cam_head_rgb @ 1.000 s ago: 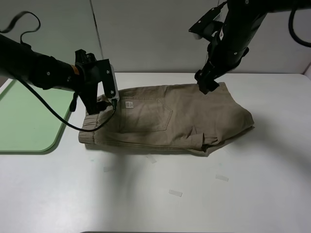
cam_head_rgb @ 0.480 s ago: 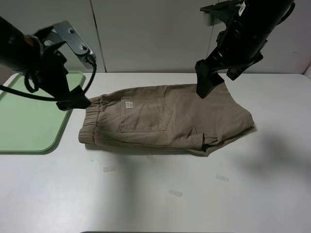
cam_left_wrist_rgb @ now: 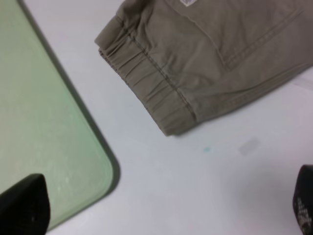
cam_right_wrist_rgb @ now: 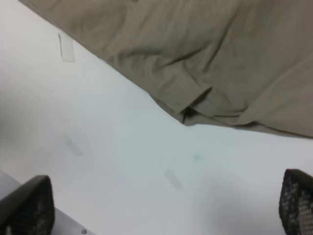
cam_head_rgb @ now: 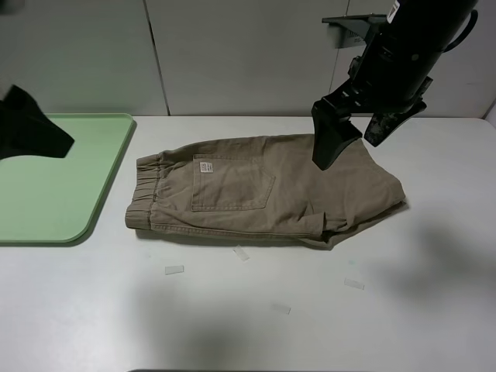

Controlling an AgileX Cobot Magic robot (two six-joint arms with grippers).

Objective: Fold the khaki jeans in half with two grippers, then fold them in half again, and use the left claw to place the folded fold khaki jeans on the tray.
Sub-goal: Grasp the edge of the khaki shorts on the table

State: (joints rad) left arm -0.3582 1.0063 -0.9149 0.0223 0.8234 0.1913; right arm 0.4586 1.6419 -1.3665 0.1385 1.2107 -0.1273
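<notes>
Lying flat on the white table: the khaki shorts, doubled over once, not on the tray. The waistband is pointing at the tray, just beside its rim, with a thin strip of table showing between them. The leg ends are pointing the other way, and a rumpled fold is sitting at the front right corner in the high view. A white label and a back pocket are facing up.

The left gripper is hanging spread wide, with nothing between its fingertips. Its camera is looking down on the tray's rounded corner, bare table and the waistband end. In the high view the left arm is showing only as a dark blurred shape over the tray's far side, clear of the shorts.

The right gripper is also gaping wide and gripping nothing. Its camera is seeing the rumpled leg hem and table from above, raised off the cloth. In the high view the right arm is hovering over the far edge of the shorts, toward the leg end.

A few small tape strips are sitting on the table in front of the shorts.
</notes>
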